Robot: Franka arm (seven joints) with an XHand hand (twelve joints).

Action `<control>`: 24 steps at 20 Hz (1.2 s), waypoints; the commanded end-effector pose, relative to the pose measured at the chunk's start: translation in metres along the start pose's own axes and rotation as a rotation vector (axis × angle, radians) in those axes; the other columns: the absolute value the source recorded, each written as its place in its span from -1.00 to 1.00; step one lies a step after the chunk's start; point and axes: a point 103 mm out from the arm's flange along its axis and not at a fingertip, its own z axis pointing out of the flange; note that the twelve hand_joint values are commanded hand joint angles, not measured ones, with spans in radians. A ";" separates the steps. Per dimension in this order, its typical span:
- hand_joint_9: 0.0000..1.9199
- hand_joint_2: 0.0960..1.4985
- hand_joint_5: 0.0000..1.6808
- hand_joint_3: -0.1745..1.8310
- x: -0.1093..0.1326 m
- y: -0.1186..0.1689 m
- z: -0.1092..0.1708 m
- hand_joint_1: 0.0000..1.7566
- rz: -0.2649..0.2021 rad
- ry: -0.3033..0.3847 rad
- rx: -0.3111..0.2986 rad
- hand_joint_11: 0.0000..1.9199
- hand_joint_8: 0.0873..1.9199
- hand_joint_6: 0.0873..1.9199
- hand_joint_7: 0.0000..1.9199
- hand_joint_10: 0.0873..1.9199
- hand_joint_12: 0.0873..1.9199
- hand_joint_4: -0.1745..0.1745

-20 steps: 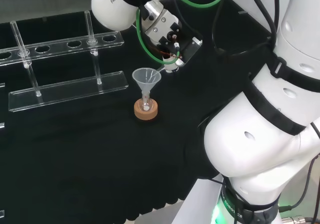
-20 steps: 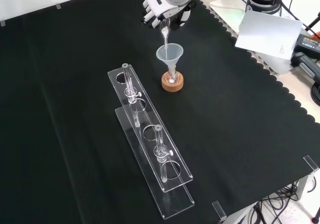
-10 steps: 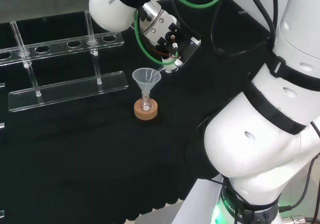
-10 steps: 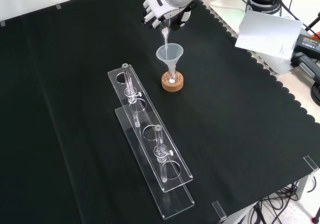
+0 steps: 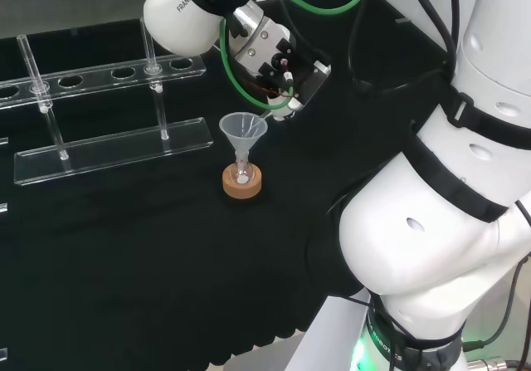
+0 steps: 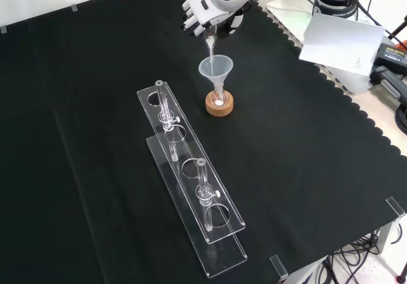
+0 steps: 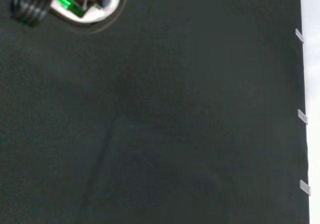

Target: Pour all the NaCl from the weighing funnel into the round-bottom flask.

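In the head view the hand [image 5: 278,60] is above the clear funnel [image 5: 243,127] in the round-bottom flask [image 5: 242,172] on its cork ring [image 5: 242,182].

In the front view, near the bench's far edge, its curled fingers [image 6: 193,18] grasp the weighing funnel [image 6: 210,40], tip over the funnel.

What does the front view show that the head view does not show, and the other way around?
The front view alone shows the hand's curled fingers from the front, with the weighing funnel's thin stem hanging down over the clear funnel, and a white sheet lying beyond the cloth's scalloped edge. The head view alone shows the green cable looping at the wrist and the arm's big white links. Both show the clear funnel standing in the flask on the cork ring, and the clear rack nearby.
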 end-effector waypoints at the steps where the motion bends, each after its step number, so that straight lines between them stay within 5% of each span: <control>1: 0.05 -0.22 0.56 -0.17 -0.001 -0.001 -0.001 0.29 0.002 -0.015 -0.003 0.00 -0.40 -0.43 -0.37 -0.83 -0.06 1.00; 24: 0.05 -0.22 0.56 -0.17 0.001 -0.003 -0.009 0.29 0.009 -0.066 -0.015 -0.01 -0.40 -0.43 -0.37 -0.84 -0.05 1.00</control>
